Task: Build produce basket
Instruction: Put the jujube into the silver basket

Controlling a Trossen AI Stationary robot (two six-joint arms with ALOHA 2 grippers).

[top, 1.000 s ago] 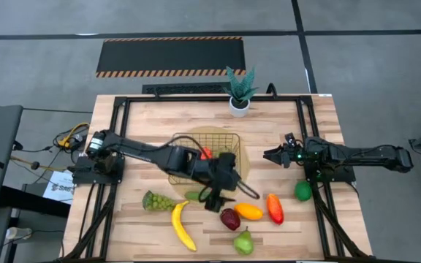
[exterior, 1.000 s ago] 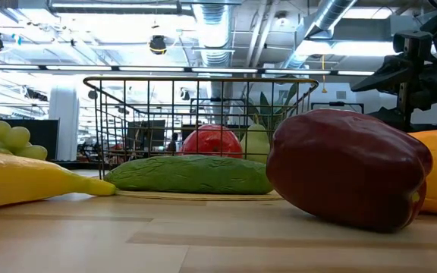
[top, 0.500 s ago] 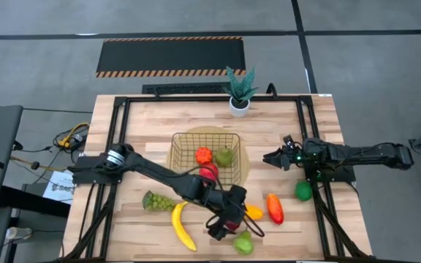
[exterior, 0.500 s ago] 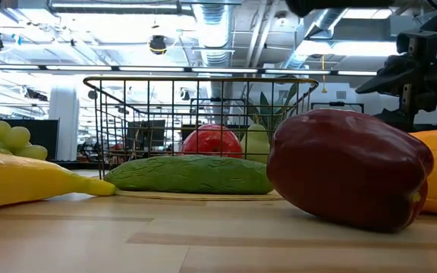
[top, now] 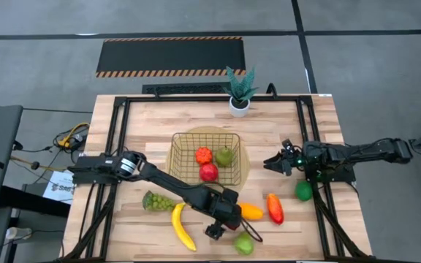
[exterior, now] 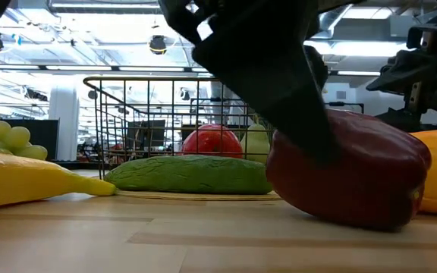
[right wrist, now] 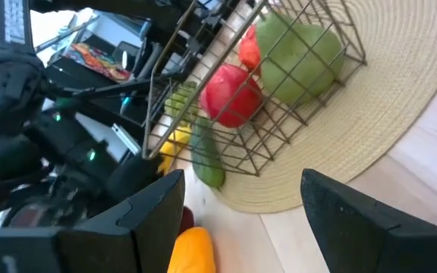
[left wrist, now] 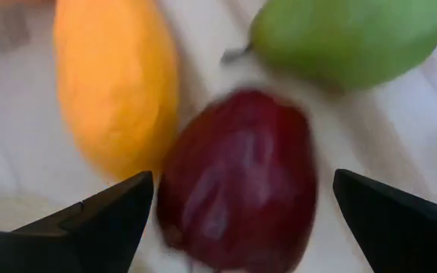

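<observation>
Produce still lies loose on the bench [top: 145, 117]. I have the left hand [top: 221, 223] spread wide over the dark red piece [left wrist: 237, 178], lying between the orange piece [left wrist: 116, 87] and the pear [left wrist: 351, 38]. Next I'd lower and close squarely; its glossy, rounded skin may slip. Three pieces sit in the basket [top: 185, 139]. The right hand [top: 276, 161] waits open beside it.

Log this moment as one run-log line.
left gripper: open, over dark red pepper | right gripper: open, waiting right of basket | basket: three pieces inside | rest on table
</observation>
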